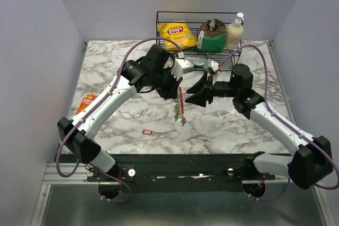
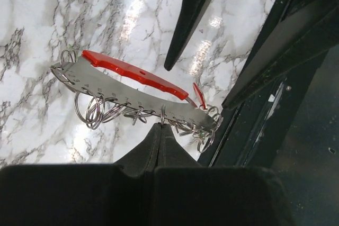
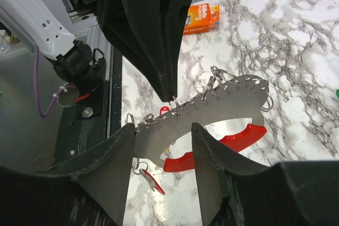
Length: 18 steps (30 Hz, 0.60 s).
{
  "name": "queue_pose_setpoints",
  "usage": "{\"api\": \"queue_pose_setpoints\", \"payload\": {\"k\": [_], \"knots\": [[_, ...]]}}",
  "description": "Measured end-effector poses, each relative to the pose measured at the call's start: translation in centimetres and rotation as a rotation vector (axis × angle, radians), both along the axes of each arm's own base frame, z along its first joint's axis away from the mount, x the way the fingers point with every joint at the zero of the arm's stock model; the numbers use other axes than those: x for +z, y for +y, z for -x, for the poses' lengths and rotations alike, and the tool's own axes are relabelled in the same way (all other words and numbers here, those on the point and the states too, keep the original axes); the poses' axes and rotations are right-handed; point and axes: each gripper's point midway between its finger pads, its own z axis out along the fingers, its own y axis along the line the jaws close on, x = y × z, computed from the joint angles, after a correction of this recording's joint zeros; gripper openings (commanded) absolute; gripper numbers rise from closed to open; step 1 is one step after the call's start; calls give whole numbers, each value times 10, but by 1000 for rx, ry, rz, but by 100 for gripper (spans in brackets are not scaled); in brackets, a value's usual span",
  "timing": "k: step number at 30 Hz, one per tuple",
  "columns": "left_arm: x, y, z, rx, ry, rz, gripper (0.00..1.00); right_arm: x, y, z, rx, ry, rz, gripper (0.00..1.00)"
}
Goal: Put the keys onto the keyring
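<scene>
The bunch hangs in the air at mid-table: a silvery-grey flat piece point(image 2: 127, 91) with a row of holes, a red oval loop point(image 2: 132, 72) and several small rings. My left gripper point(image 2: 161, 125) is shut on one thin keyring point(image 2: 162, 114) at the flat piece's edge. Keys point(image 1: 178, 114) with green and red tags dangle below the bunch. One red-tagged key point(image 3: 151, 178) hangs from a ring at the near end. My right gripper point(image 3: 161, 138) stands open, its fingers just short of the flat piece point(image 3: 222, 101). In the top view both grippers, left point(image 1: 177, 89) and right point(image 1: 198, 92), are close to the bunch.
A lone red tag point(image 1: 147, 132) lies on the marble near the front. An orange razor pack point(image 1: 85, 101) sits at the left edge. At the back, a wire basket point(image 1: 159, 25) holds a yellow chip bag point(image 1: 177, 34), a dark item and a bottle point(image 1: 234, 33).
</scene>
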Motion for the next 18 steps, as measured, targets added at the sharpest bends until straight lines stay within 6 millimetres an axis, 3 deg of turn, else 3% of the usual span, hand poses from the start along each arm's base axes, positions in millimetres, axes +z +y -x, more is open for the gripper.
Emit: {"api": "queue_pose_setpoints", "payload": {"k": [7, 14, 18], "knots": [[-22, 6, -18, 100, 36, -118, 0, -13, 6, -8, -88, 42, 46, 63], [-64, 8, -29, 158, 130, -253, 0, -30, 3, -31, -220, 69, 83, 64], [-68, 10, -28, 161, 140, -278, 0, -43, 3, -28, -207, 66, 85, 63]]}}
